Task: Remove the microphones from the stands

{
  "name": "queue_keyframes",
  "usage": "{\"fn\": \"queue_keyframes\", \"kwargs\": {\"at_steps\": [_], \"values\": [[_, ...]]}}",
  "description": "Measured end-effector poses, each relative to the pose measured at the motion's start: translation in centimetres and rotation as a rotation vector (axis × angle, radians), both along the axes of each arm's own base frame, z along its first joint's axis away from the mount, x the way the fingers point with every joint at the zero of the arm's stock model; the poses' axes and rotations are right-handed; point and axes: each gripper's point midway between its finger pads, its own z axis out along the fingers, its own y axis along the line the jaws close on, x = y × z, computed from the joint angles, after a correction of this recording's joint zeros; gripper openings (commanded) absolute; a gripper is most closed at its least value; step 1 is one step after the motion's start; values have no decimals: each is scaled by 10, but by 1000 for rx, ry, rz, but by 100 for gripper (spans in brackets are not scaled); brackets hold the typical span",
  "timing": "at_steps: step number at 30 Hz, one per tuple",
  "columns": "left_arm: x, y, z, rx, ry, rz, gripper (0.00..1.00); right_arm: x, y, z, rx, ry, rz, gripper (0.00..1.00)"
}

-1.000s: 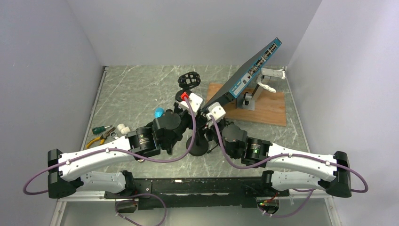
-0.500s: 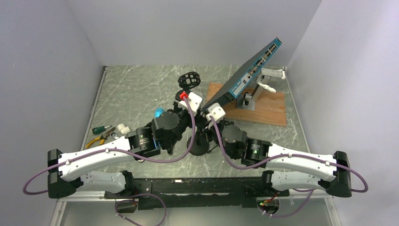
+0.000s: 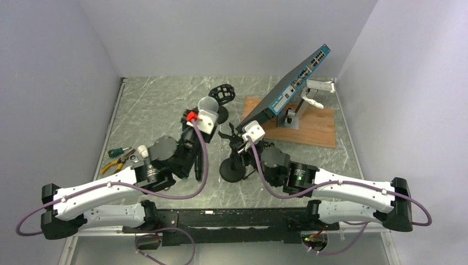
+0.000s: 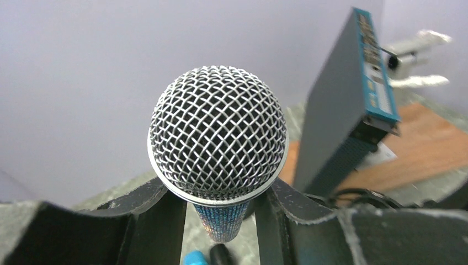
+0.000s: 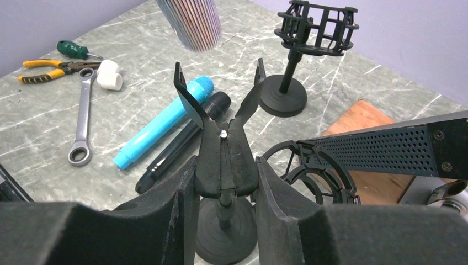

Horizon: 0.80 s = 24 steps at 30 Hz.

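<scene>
Left wrist: microphone [image 4: 218, 132] in left hand [image 4: 219, 216]

The left arm [image 3: 99, 190] stretches forward, left pincer [image 4: 221, 215] clamped on the microphone [image 4: 218, 132] handle, wrist tipped upward. The right arm [image 3: 345, 187] angles inward, right pincer [image 5: 225, 172] pinching the stand [image 5: 226, 146] at its clip.

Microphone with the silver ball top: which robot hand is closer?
Left. The left gripper grips the microphone below its mesh head; the right gripper holds the stand clip, apart from it.

Marble-look table [image 3: 154, 105]: stand [image 3: 232, 171], pliers [image 5: 47, 69], wrench [image 5: 84, 118], a blue and a black microphone.
</scene>
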Motion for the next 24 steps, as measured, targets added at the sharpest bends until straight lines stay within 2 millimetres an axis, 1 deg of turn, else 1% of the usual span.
{"fn": "queue_keyframes", "kwargs": {"at_steps": [2, 4, 6, 8, 11, 13, 16, 18, 19, 21, 23, 24], "values": [[1, 19, 15, -20, -63, 54, 0, 0, -1, 0, 4, -2, 0, 0], [7, 34, 22, -32, -99, 114, 0, -1, -2, 0, 9, -3, 0, 0], [19, 47, 24, -29, -109, 182, 0, -1, -4, 1, 13, -5, 0, 0], [37, 61, 17, -10, -92, 264, 0, -2, -6, 1, 16, -6, 0, 0], [68, 76, -4, 30, -23, 369, 0, -3, -10, 2, 24, -8, 1, 0], [94, 88, -22, 53, 63, 434, 0, -5, -13, 2, 31, -10, 1, 0], [125, 114, -42, 54, 185, 525, 0, -6, -16, 2, 34, -11, 2, 0], [140, 130, -54, 44, 271, 576, 0, -6, -16, 2, 35, -11, 2, 0], [146, 136, -59, 30, 311, 588, 0, -6, -16, 2, 34, -11, 3, 0], [153, 149, -79, -11, 403, 589, 0, -7, -15, 2, 34, -11, 10, 0], [151, 162, -107, -46, 503, 585, 0, -7, -14, 2, 36, -11, 18, 0], [147, 172, -128, -63, 566, 589, 0, -8, -13, 2, 37, -11, 24, 0]]}}
